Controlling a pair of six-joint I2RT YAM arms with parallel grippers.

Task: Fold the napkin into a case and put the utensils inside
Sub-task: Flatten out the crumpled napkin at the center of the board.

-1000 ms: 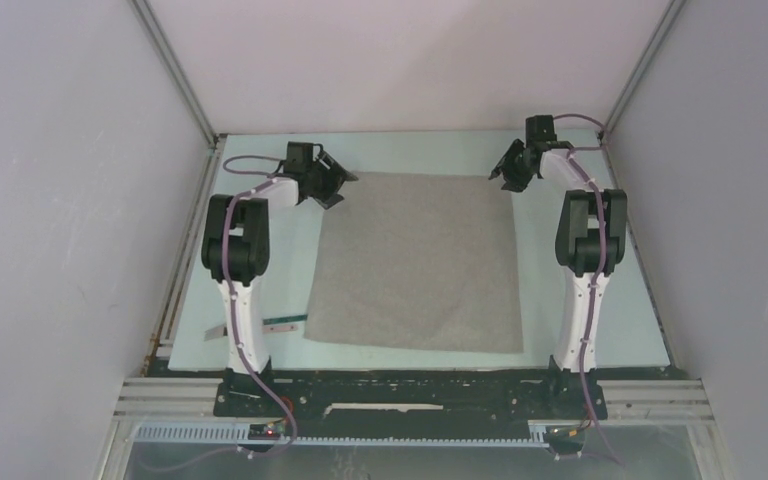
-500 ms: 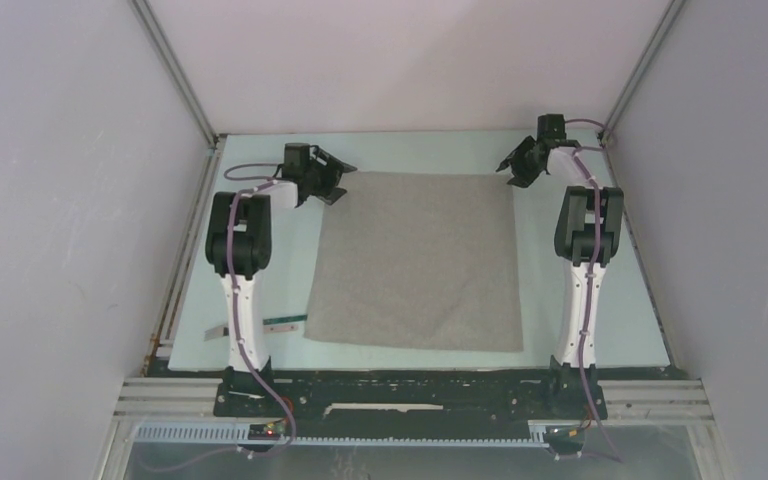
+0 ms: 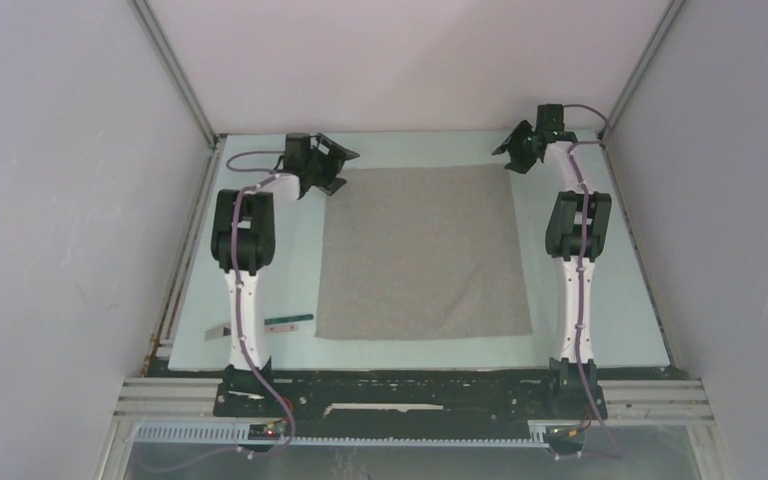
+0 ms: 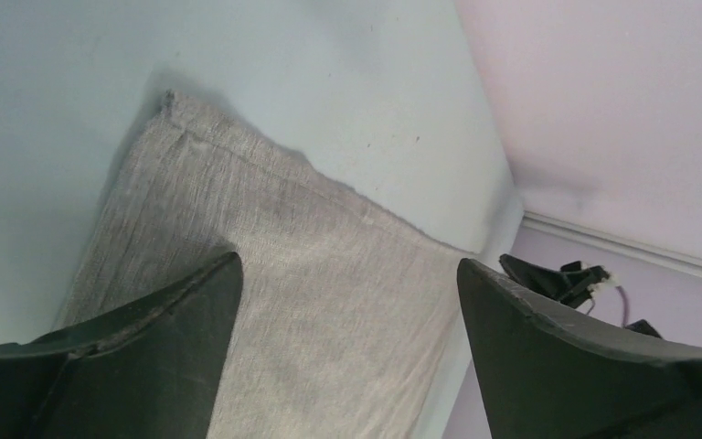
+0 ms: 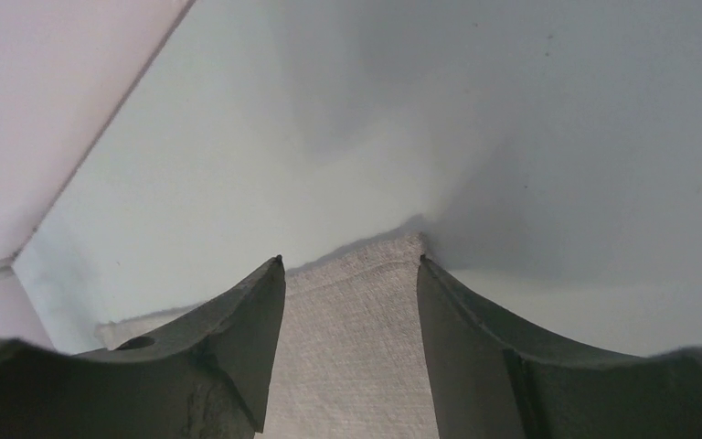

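The napkin point(image 3: 420, 250) lies flat and unfolded as a light grey square in the middle of the table. My left gripper point(image 3: 337, 166) is open at its far left corner; in the left wrist view point(image 4: 347, 274) the cloth point(image 4: 329, 302) lies under the spread fingers, and the corner point(image 4: 170, 99) is beyond them. My right gripper point(image 3: 513, 156) is open at the far right corner; in the right wrist view point(image 5: 351, 265) the cloth corner point(image 5: 356, 311) lies between the fingers. A dark-green-handled utensil point(image 3: 290, 321) and a silver piece point(image 3: 214, 332) lie near the left arm's base.
The pale table point(image 3: 570, 200) is boxed in by white walls at the back and on both sides, with metal rails along its left and right edges. The right gripper's fingers point(image 4: 558, 279) show in the left wrist view near the back wall.
Both grippers have moved toward the back wall. The napkin has shifted toward the back and now lies squarer, with its near edge straight.
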